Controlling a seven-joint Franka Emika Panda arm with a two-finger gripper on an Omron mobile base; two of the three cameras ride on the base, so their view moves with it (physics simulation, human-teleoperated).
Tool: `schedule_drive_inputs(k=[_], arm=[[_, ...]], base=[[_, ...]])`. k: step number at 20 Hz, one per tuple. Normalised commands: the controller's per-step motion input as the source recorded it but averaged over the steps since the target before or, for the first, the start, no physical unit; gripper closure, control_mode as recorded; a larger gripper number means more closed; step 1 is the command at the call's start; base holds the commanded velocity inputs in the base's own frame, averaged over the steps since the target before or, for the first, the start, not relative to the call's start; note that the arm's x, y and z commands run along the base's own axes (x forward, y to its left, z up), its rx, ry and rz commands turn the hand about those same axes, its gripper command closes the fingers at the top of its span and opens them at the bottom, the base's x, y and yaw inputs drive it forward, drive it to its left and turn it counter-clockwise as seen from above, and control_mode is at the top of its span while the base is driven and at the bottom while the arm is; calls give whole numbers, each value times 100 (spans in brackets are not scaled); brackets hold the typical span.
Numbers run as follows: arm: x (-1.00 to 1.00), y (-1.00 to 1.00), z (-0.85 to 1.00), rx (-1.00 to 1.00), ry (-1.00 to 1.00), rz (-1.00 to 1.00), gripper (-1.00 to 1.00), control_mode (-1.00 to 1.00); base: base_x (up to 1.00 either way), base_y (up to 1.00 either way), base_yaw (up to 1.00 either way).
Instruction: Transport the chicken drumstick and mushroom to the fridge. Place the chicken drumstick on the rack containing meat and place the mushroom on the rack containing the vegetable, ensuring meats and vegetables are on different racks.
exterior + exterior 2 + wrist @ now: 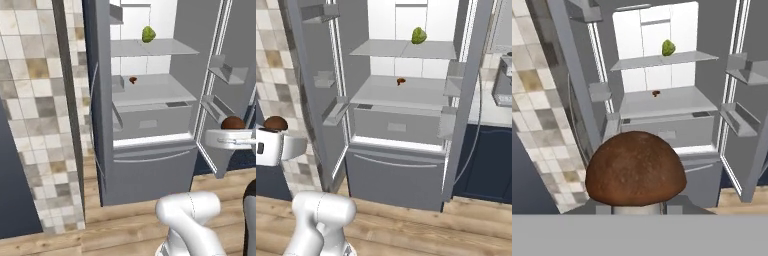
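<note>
The pincer (637, 210) grips the mushroom (636, 170) before the open fridge (662, 107).

Mushroom (635, 169): matt brown cap, faintly mottled and slightly rough, over a smooth pale stem; sits directly at the jaws.
Fridge (662, 120), ahead of the jaws: smooth grey metal-look body and doors, satin finish; inner back wall plain white, plastic-like.
Racks (662, 60), beyond the jaws: thin, smooth, pale grey panels, even matt sheen.
Green vegetable (668, 47), on the upper rack: bumpy, dull green surface.
Wall tiles (35, 100), left of the jaws: beige and grey squares, speckled stone look, matt.
Floor (431, 230), below the jaws: light wood planks with visible grain, low sheen.
</note>
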Motion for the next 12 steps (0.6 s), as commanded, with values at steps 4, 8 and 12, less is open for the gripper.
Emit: schedule_drive_inputs(k=[4,8,12], arm=[[0,0,0,0,0,0,100,100],[0,0,0,0,0,0,100,100],[0,0,0,0,0,0,100,100]], base=[[5,-23,0],[66,-5,-2],[64,-87,0]])
